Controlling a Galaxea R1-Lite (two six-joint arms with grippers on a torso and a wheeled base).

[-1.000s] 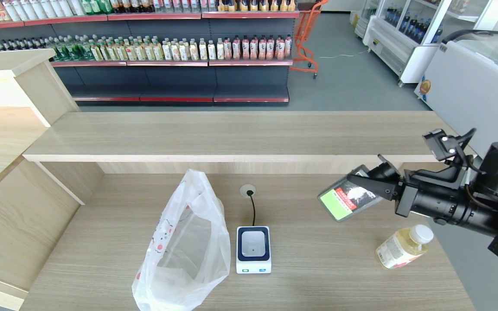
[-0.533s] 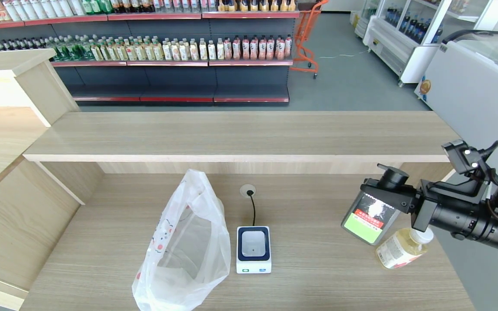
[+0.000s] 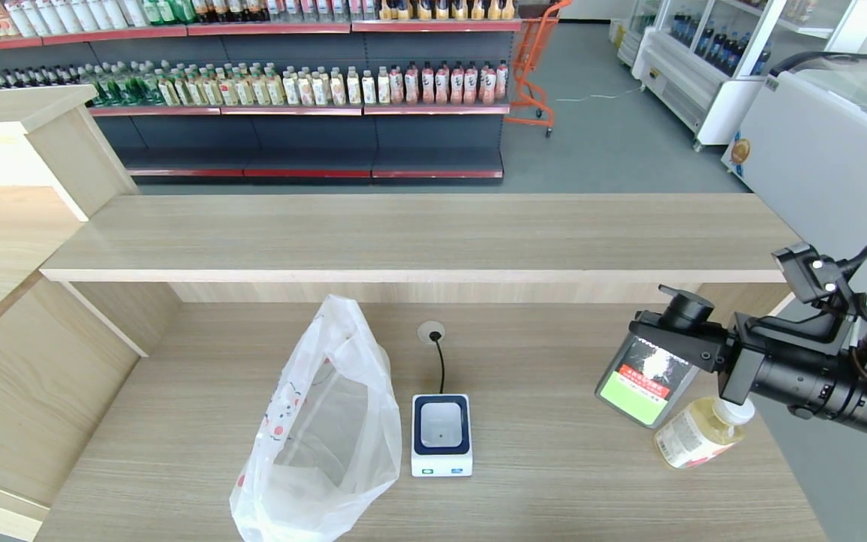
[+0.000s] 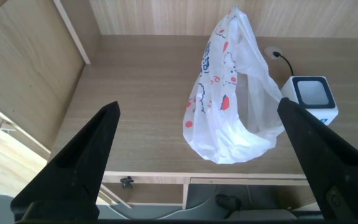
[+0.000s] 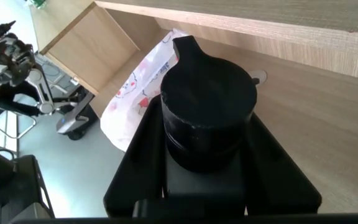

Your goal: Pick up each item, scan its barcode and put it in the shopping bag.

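Nearest the robot, the shopping bag [image 3: 320, 429] stands on the counter [image 3: 554, 482] with its mouth open. It is thin, soft film that would likely fold under a nudge, so items are better lowered in from above. The left end effector [image 4: 197, 104] is held short of the bag with its fingers spread wide and nothing between them.

Just beside the bag sits the scanner [image 3: 441, 435], window up. Well apart from it, toward the robot's right, a yellow bottle [image 3: 693, 436] lies on its side. Being round and smooth, it looks apt to roll, and a hold across the labelled middle seems safest.

Above that bottle, the right end effector [image 3: 670, 331] is clamped on the neck of a dark bottle [image 3: 640, 388], just under its black cap [image 5: 210, 118]. The dark bottle hangs tilted, label toward the camera. Whether its lower corner touches the yellow bottle cannot be told. It looks rigid and probably heavy if full, so held by the neck it may swing.

Behind runs a raised ledge [image 3: 403, 233].
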